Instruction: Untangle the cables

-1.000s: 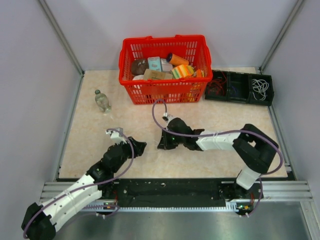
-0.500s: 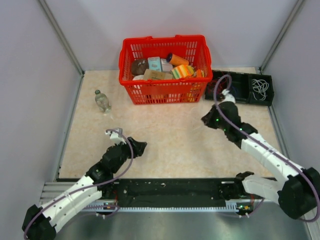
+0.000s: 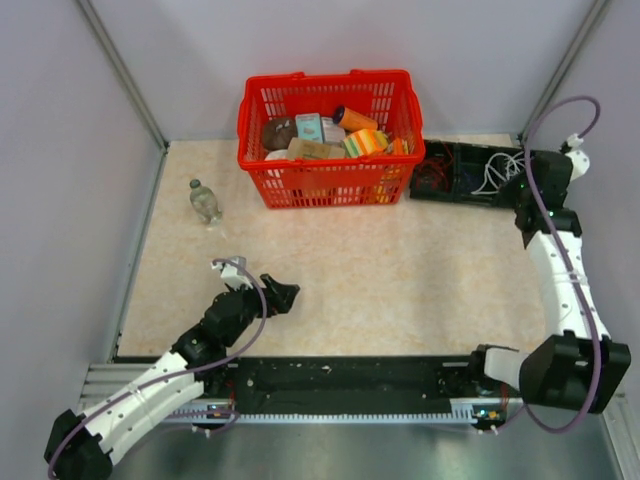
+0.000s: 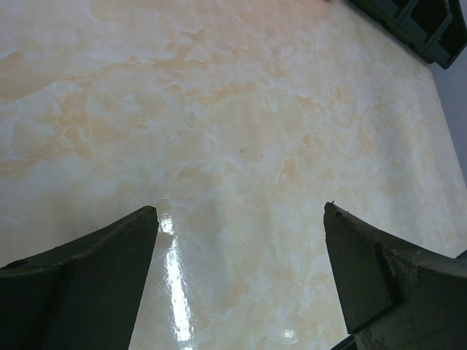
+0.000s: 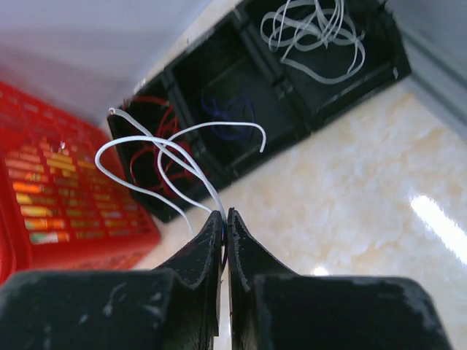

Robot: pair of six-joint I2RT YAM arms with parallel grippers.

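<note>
My right gripper [image 3: 520, 186] is held above the right end of the black compartment tray [image 3: 452, 190], shut on a few thin white cables [image 5: 169, 149] that loop out of its fingertips [image 5: 225, 214]. The same white cables show in the top view [image 3: 492, 170]. In the tray, a coil of white cables [image 5: 314, 33] lies in the right compartment, a thin dark blue wire [image 5: 228, 115] in the middle one, and red wires [image 5: 149, 142] in the left one. My left gripper [image 3: 281, 296] is open and empty low over the bare table [image 4: 241, 213].
A red basket [image 3: 330, 185] full of groceries stands at the back centre, touching the tray's left end. A small plastic bottle [image 3: 205, 202] stands at the back left. Grey walls enclose the table on three sides.
My right arm has swung from the table's middle to the back right, over the black tray, with white cables in its jaws. The left arm has barely moved.
</note>
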